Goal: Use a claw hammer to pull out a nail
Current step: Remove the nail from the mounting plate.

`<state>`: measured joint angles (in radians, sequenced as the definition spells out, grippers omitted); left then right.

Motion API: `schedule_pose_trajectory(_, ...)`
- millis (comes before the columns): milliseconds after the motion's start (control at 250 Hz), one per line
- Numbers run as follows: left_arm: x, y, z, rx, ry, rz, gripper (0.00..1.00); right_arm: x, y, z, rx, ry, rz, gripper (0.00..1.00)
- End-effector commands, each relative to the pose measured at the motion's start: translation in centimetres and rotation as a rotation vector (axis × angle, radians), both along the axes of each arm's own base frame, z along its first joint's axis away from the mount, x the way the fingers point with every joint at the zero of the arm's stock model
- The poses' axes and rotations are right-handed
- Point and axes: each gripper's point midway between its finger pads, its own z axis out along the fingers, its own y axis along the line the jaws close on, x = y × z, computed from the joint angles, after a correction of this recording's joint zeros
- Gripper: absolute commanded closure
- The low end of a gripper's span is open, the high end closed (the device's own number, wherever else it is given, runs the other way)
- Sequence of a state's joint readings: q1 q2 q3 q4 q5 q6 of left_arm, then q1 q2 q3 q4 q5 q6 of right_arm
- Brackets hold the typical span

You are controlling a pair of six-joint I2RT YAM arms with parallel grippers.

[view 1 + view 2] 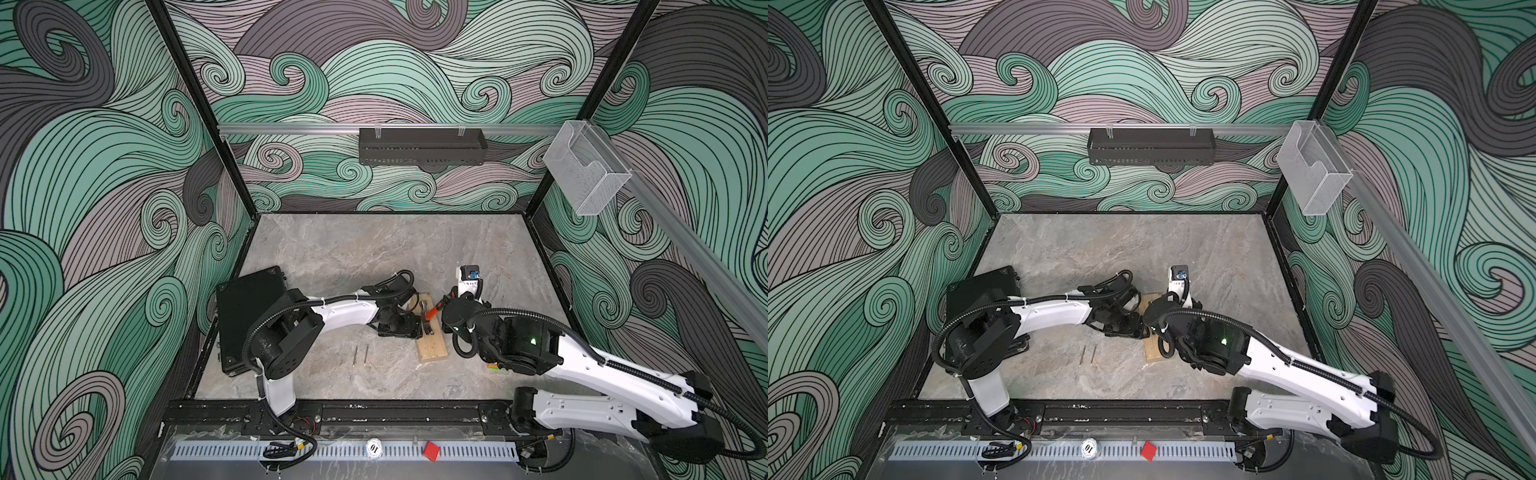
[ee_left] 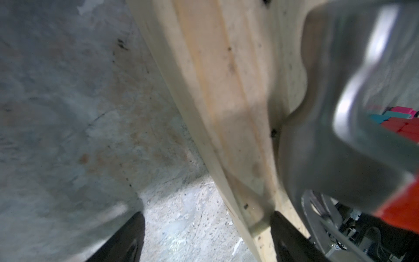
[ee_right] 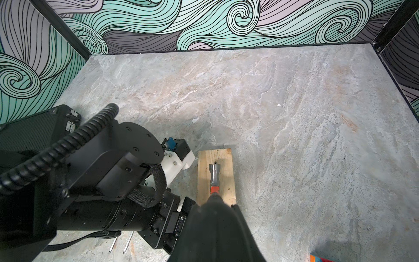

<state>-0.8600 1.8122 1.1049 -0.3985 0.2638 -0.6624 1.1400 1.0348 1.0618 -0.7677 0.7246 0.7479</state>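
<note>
Nearest the viewer, a slotted grey strip (image 1: 457, 451) bearing a red square (image 1: 431, 451) is seen along the front edge. Beyond it, on the stone-patterned table (image 1: 374, 249), a wooden block (image 1: 433, 347) is laid with its length running near to far. The claw hammer (image 3: 214, 175) is held over the block's far half. Its long axis runs roughly right to left, with the red handle end at the right and the grey head pointed left, above the wood. Which way the claw is turned cannot be told. The handle is clamped between the closed fingers of the right gripper (image 3: 214, 205). The left gripper (image 2: 204, 229) is placed at the block's left edge, its fingers (image 2: 127, 238) spread apart with that edge between them. Two loose nails (image 1: 361, 354) are laid left of the block, and a black case (image 1: 249, 307) further left.
</note>
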Motion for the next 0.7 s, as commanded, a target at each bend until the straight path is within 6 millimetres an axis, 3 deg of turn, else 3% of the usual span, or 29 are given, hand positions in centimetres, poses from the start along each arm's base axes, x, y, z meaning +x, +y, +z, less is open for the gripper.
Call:
schedule_pose_trajectory(0, -0.7, 3.0, -3.0, 0.165, 0.043, 0.014, 0.16, 0.6, -0.3, 1.9, 0.009, -0.004, -0.001, 0.98)
schedule_pose_trajectory(695, -0.6, 3.7, -3.8, 0.213, 0.039, 0.009, 0.17, 2.3, 0.4, 3.3, -0.075, 0.15, 0.033, 0.96)
